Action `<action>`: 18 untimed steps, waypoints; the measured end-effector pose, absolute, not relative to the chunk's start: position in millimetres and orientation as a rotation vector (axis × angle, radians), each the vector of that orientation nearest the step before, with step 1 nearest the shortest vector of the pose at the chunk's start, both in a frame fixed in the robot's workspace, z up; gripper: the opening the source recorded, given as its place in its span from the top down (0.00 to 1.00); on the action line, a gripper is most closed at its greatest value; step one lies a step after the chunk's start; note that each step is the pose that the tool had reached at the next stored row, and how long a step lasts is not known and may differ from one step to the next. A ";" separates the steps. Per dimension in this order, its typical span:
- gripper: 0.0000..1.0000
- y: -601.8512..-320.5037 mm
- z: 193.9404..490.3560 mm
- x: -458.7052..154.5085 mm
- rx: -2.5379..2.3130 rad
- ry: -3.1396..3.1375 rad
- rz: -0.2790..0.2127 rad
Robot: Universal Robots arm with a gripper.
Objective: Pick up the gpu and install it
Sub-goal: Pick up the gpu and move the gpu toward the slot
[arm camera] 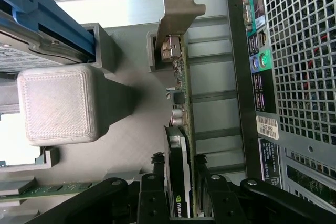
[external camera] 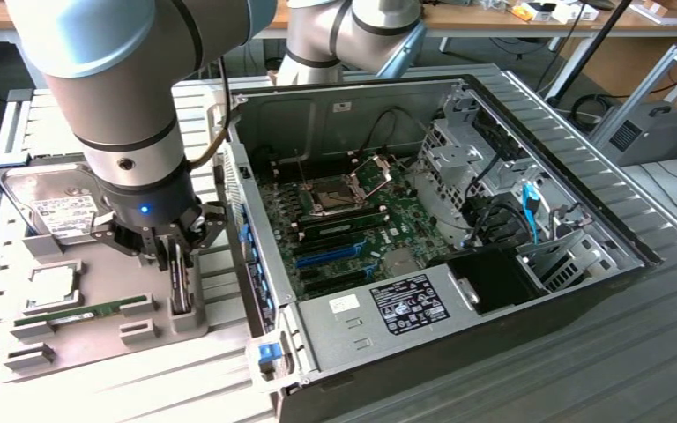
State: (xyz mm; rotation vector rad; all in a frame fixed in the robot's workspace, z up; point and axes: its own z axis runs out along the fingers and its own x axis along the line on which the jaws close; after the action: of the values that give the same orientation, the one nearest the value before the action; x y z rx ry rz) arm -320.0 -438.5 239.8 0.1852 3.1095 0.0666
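The black two-fingered gripper [external camera: 177, 263] [arm camera: 178, 160] sits low over the thin green-and-black gpu card [external camera: 181, 295] [arm camera: 184, 93], which stands on edge right beneath it in a slot of the flat grey plastic tray [external camera: 109, 286]. The gripper is pinching the card, not merely straddling it. The card's silver metal bracket [arm camera: 178, 9] points away from the gripper, and the open black computer case [external camera: 574, 207] lies just beside it.

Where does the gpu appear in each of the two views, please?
Exterior view: the gpu stands on edge in the grey tray, toward the exterior view's left.
Wrist view: the gpu stands on edge beside the computer case.
Shared landmark: the blue-framed hard drive.
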 end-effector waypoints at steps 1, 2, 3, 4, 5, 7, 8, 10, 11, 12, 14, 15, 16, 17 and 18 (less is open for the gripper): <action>0.65 -438.5 239.7 -319.9 0.185 3.109 0.067; 0.65 -438.5 239.8 -319.9 0.185 3.110 0.067; 0.65 -438.5 239.8 -319.9 0.185 3.110 0.067; 0.65 -438.5 239.8 -320.0 0.185 3.110 0.067; 0.65 -438.5 239.8 -319.9 0.185 3.110 0.067; 0.65 -438.5 239.8 -320.0 0.185 3.110 0.067; 0.66 -438.5 239.8 -320.0 0.185 3.110 0.067; 0.73 -438.5 239.8 -319.9 0.185 3.110 0.067; 0.73 -438.5 239.8 -319.9 0.185 3.110 0.067; 0.73 -438.5 239.8 -319.9 0.185 3.109 0.067; 0.73 -438.5 239.8 -320.0 0.185 3.109 0.067; 0.73 -438.5 239.8 -319.9 0.185 3.109 0.067; 0.73 -438.5 239.8 -319.9 0.185 3.109 0.067; 0.73 -438.5 239.8 -319.9 0.185 3.109 0.067; 0.73 -438.5 239.8 -320.0 0.185 3.109 0.067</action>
State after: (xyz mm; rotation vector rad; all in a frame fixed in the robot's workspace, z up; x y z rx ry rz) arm -320.0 -438.5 239.8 0.1853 3.1095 0.0666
